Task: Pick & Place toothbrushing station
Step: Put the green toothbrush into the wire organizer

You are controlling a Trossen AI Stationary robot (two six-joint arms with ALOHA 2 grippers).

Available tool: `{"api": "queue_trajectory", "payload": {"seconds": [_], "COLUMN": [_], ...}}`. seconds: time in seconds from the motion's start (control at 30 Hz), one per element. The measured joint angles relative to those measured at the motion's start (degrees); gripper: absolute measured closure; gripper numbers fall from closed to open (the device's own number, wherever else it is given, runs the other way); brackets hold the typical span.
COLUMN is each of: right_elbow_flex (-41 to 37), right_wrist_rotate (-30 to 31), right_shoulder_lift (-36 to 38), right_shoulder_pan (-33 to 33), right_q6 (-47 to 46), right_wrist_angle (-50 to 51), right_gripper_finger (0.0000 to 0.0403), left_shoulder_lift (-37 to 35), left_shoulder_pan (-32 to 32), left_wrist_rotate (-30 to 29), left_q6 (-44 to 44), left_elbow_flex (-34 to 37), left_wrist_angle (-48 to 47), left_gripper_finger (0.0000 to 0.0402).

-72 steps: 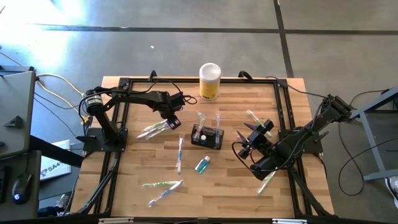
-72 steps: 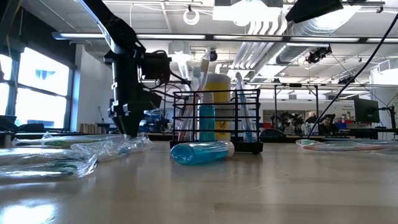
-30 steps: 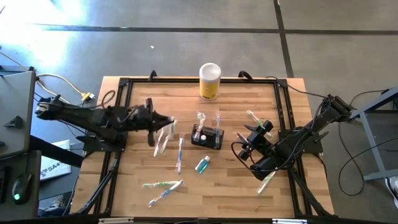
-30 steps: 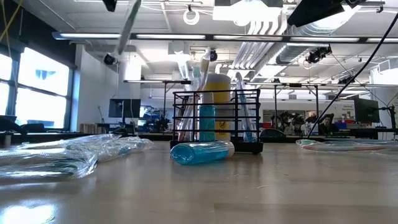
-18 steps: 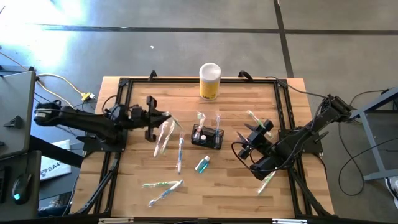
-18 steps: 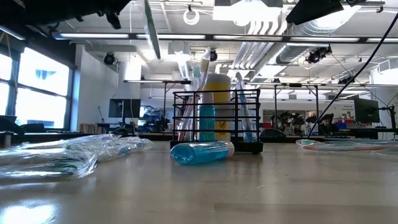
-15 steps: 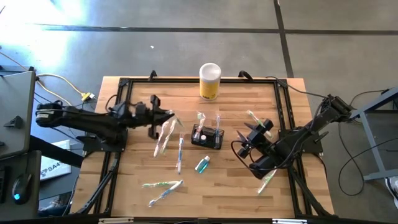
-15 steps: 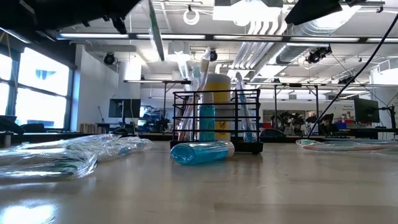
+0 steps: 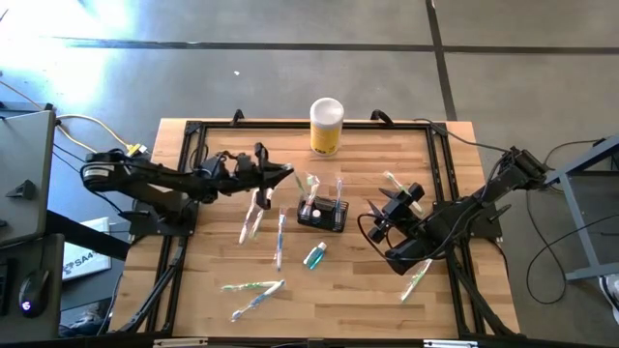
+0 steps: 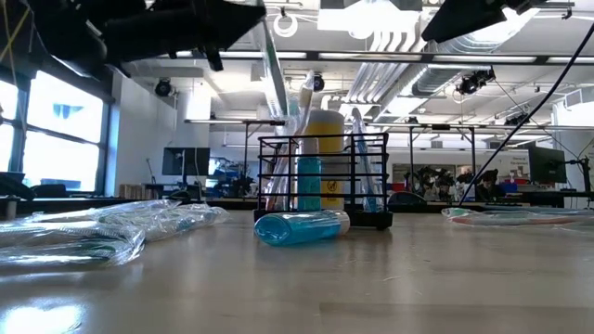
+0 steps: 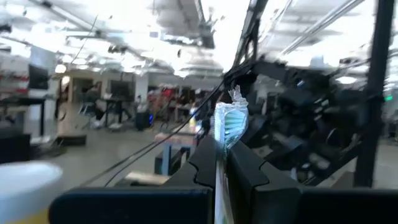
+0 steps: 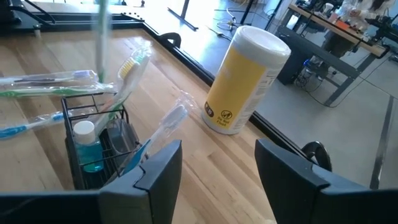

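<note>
the letters "SAA" can be read on a white sheet at the left.

Wooden table [image 9: 445, 290], caddy [image 9: 322, 215], wrapped toothbrushes [image 9: 251, 286]

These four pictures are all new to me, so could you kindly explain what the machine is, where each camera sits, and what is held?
Two dark robot arms work at a wooden table. One camera looks straight down, one sits at table height, and one rides on each wrist. The left gripper is shut on a wrapped toothbrush, lifted beside the black wire caddy. The right gripper waits open, empty, on the caddy's other side. More wrapped toothbrushes, a small blue bottle and a yellow canister stand on the table.
</note>
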State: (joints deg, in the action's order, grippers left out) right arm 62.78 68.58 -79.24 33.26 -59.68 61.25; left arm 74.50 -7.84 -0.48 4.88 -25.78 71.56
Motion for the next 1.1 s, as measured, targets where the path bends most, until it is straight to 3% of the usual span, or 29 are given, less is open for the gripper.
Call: {"api": "queue_trajectory", "payload": {"seconds": [0.47, 1.1], "right_elbow_flex": [-4.97, -5.11], "right_wrist_rotate": [0.42, 0.28], "right_shoulder_lift": [-0.02, -0.04], "right_shoulder_pan": [-0.88, -1.53], "right_q6": [-0.12, -0.07], "right_wrist_angle": [-1.95, -2.19], "right_gripper_finger": [0.0207, 0.0207], "left_shoulder_lift": [6.88, 15.36], "left_shoulder_pan": [-1.15, -1.15], "left_wrist_rotate": [-0.12, -0.12], "left_q6": [2.84, 5.76], "left_elbow_flex": [-0.1, -0.11], "left_wrist_angle": [-2.27, -1.38], "left_gripper_finger": [0.0396, 0.0396]}}
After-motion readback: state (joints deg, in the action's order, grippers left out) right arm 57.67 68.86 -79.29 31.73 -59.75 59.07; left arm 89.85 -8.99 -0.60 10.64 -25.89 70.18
